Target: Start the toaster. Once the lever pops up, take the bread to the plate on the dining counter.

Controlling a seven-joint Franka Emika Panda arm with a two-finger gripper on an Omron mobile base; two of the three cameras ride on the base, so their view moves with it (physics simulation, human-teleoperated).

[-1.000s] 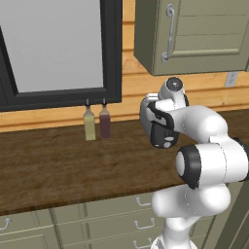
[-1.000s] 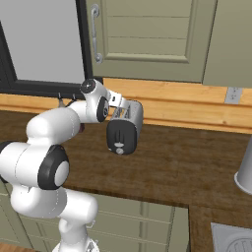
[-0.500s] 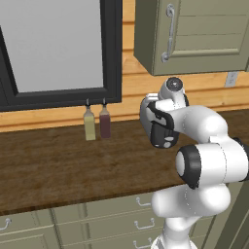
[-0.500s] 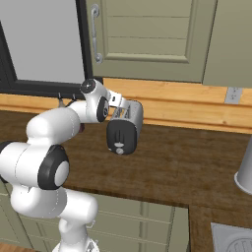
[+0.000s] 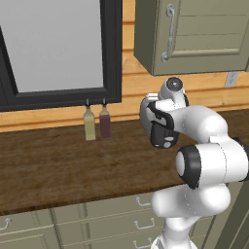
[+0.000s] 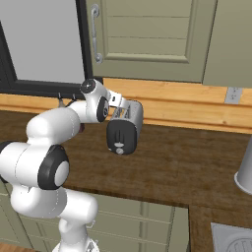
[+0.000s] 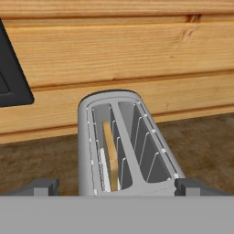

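The toaster [image 6: 126, 125], silver-grey with a black end panel and a small round knob, stands on the dark wood counter [image 6: 187, 162] against the plank wall. In the hand view the toaster [image 7: 125, 141] lies straight ahead, slots facing me, and the bread [image 7: 109, 155], a thin pale tan slice, stands sunk in its left slot. My gripper [image 7: 118, 187] is open, its fingertips [image 7: 43, 186] set wide on either side of the toaster's near end without touching it. From the right base view the gripper [image 6: 119, 102] hovers over the toaster's near end. The plate and the dining counter are out of view.
Two slim bottles [image 5: 89, 124] [image 5: 104, 121] stand by the wall left of the toaster, under a black-framed window [image 5: 58, 48]. A wall cabinet [image 6: 147, 34] hangs overhead. A pale grey vessel [image 6: 244, 170] sits at the counter's right edge, and handled drawers [image 5: 141, 224] run below.
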